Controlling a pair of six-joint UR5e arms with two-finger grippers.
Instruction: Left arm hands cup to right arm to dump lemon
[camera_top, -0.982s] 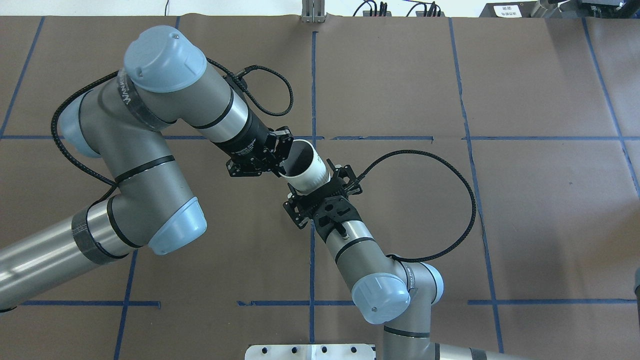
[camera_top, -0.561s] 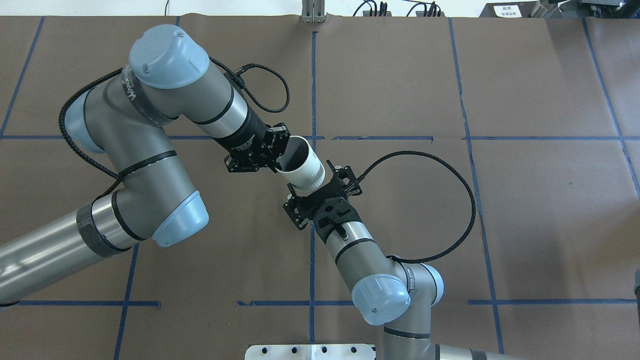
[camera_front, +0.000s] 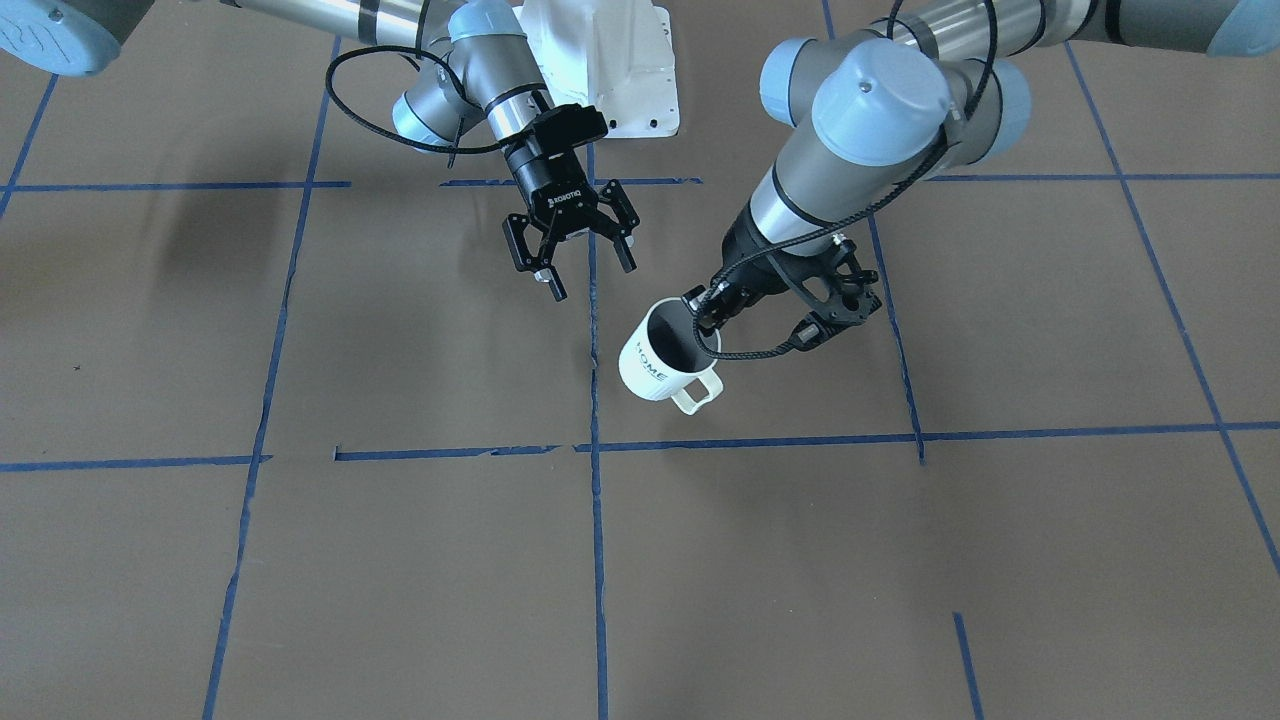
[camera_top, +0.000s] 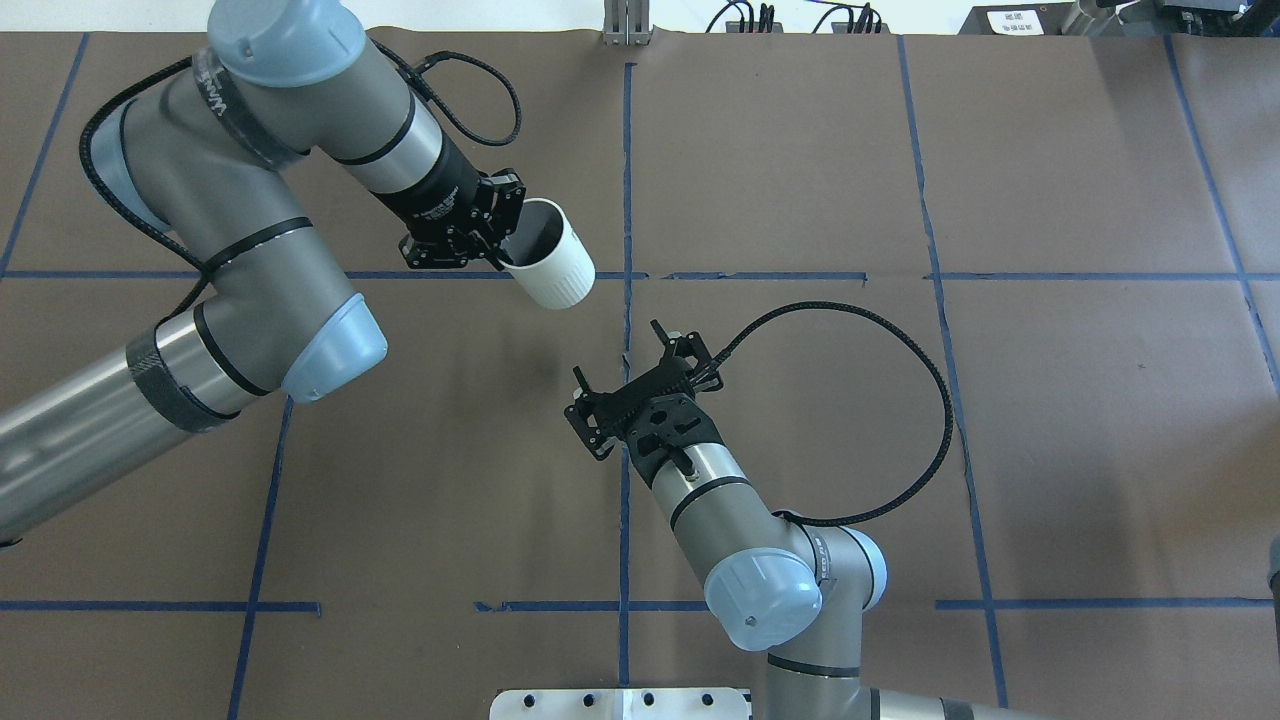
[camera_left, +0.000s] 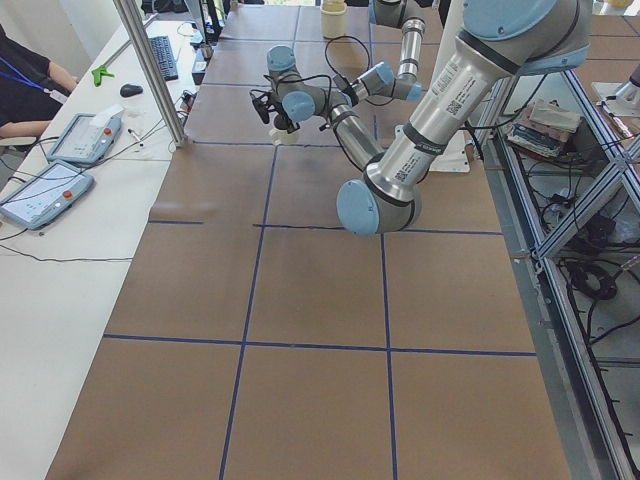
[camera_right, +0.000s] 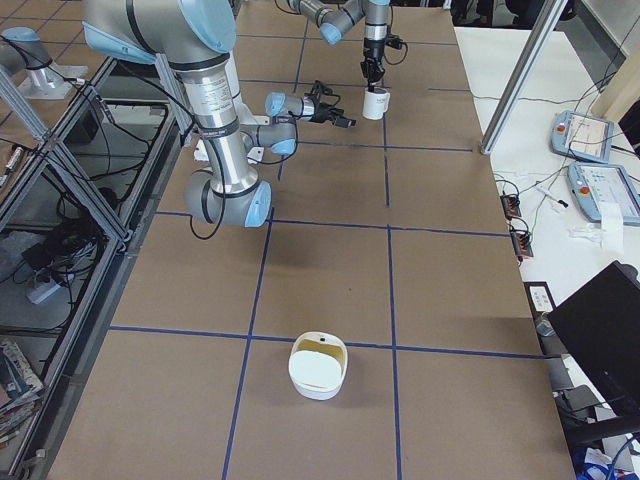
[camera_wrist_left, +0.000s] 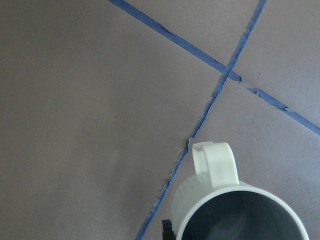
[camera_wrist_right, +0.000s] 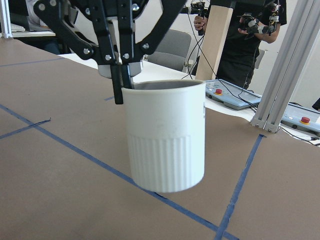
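My left gripper (camera_top: 500, 250) is shut on the near rim of the white ribbed cup (camera_top: 550, 265) and holds it in the air above the table. In the front-facing view the cup (camera_front: 662, 358) shows its "HOME" lettering, dark inside and squarish handle, with the left gripper (camera_front: 702, 312) pinching its rim. My right gripper (camera_top: 618, 352), lettered ROBOTIQ in the front-facing view (camera_front: 572, 262), is open and empty, away from the cup. In the right wrist view the cup (camera_wrist_right: 165, 135) hangs straight ahead. The lemon is hidden; no view shows it.
A white bowl (camera_right: 318, 368) with a yellowish inside stands far down the table on my right. The white base plate (camera_front: 612, 60) is behind the right arm. Blue tape lines (camera_top: 626, 150) cross the brown table. Operators and teach pendants (camera_wrist_right: 235, 97) are beyond the far edge.
The left arm has carried the cup up and to the left in the overhead view, out from between the right gripper's open fingers. The right arm has not moved.
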